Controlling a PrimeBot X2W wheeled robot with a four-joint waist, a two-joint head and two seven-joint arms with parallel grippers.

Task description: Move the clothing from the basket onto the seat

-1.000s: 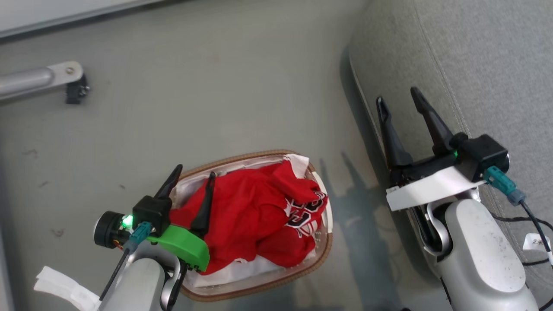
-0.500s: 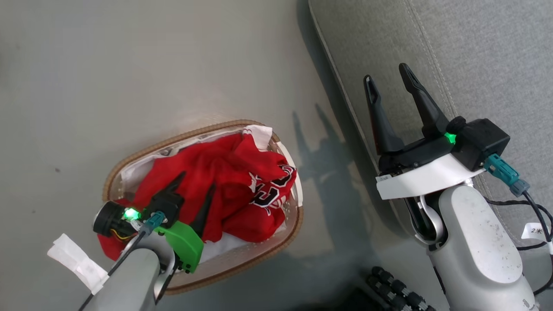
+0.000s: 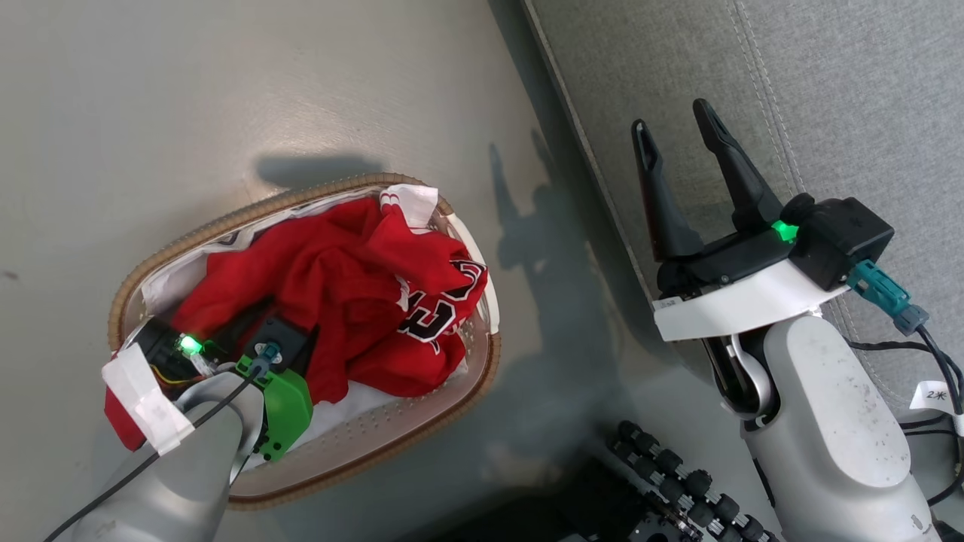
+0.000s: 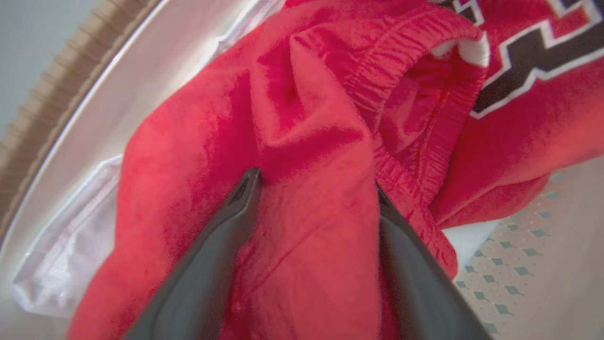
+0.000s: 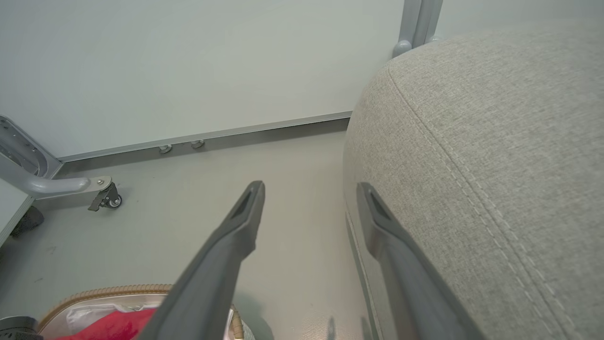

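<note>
Currently left tool (image 4: 316, 182) is wide open, both fingers pushed down into the red clothing (image 3: 339, 271), w/ a fold of fabric bulging btwn them but not pinched. Clothing is heaped inside the basket (image 3: 494, 361) on top of a white sheet (image 3: 354, 403); one red corner spills over the rim by the left wrist. Right tool (image 3: 672, 117) is open too, nothing in it, held above the seat (image 3: 828, 90) edge. Basket sits on the floor (image 3: 226, 90), near the seat.
</note>
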